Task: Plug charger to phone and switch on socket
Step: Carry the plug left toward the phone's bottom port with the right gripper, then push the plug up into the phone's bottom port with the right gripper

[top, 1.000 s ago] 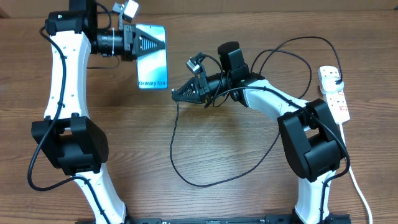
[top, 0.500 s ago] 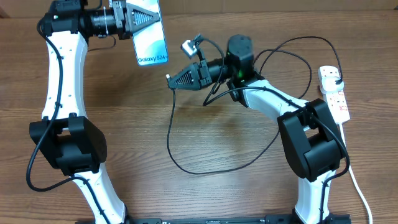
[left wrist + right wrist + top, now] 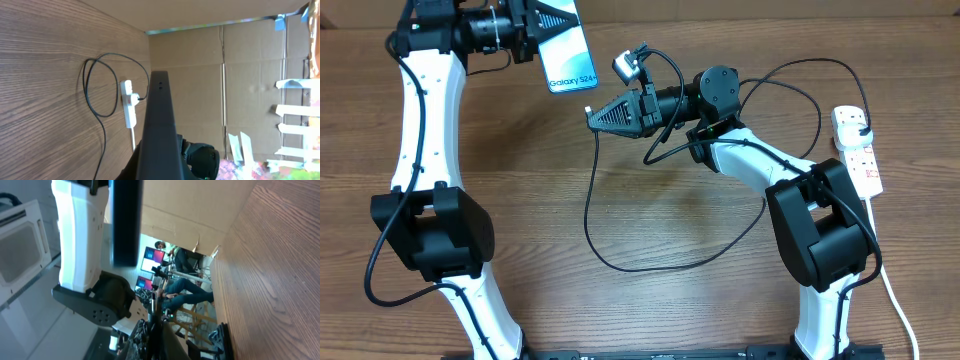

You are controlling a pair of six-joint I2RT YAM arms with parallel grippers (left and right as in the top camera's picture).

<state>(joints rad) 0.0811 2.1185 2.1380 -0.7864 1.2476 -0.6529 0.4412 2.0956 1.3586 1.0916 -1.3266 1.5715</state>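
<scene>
Clearly, the phone [image 3: 570, 58] in the left claw [image 3: 561, 17] reads "Galaxy S24+".

Wooden table [image 3: 650, 310], cardboard wall [image 3: 250, 75]

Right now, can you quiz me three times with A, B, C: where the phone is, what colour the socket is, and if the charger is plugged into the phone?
1. Where is the phone?
A) lying flat, untouched
B) in the left gripper
C) hidden from view

2. What colour is the socket?
A) white
B) green
C) black

3. Is the charger tip in the phone?
A) yes, plugged in
B) dropped and lying loose
C) no, held apart from it

Answers:
1 B, the left gripper clamps the phone.
2 A, the strip's body is white, with small red markings.
3 C, the right gripper holds the tip, and a gap shows between it and the phone.
</scene>
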